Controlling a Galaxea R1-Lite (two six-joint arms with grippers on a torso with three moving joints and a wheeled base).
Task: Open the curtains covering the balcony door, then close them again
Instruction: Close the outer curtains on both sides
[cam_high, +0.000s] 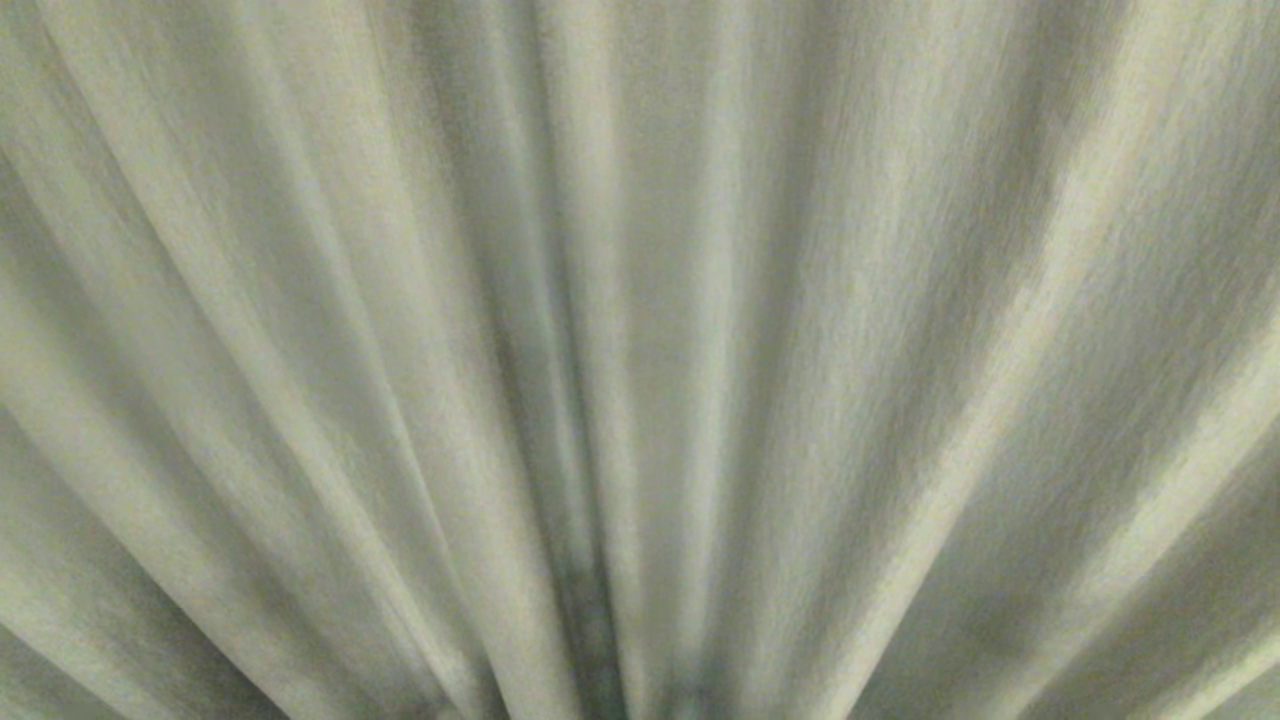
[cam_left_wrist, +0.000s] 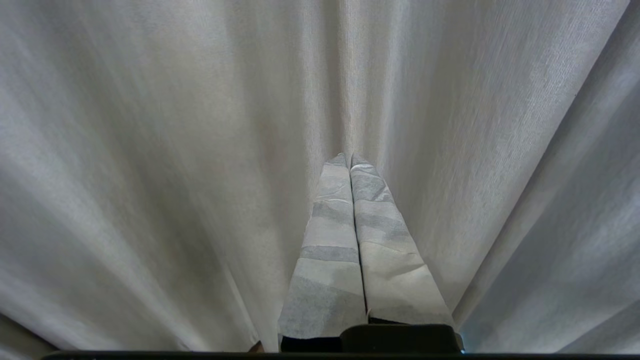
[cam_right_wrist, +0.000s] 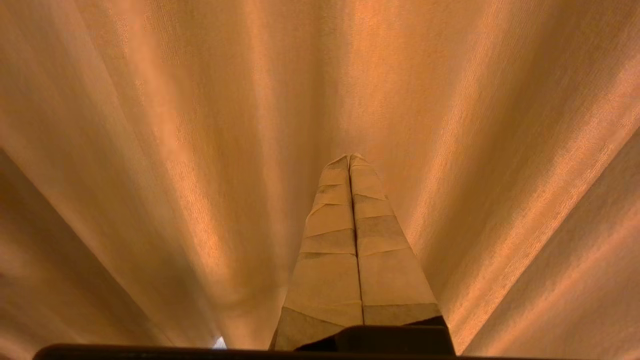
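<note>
Closed left hand, curtains filling head view

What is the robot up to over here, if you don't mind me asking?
The robot faces the curtains at close range; pleated pale fabric fills every view, so the drapes hang drawn and no door shows. The left gripper and right gripper both point at the cloth with fingers pressed together, gripping nothing. Neither arm appears in the head view. Opening the drapes has not yet begun.

Pleated woven curtains fill every view; the place cannot be told.
</note>
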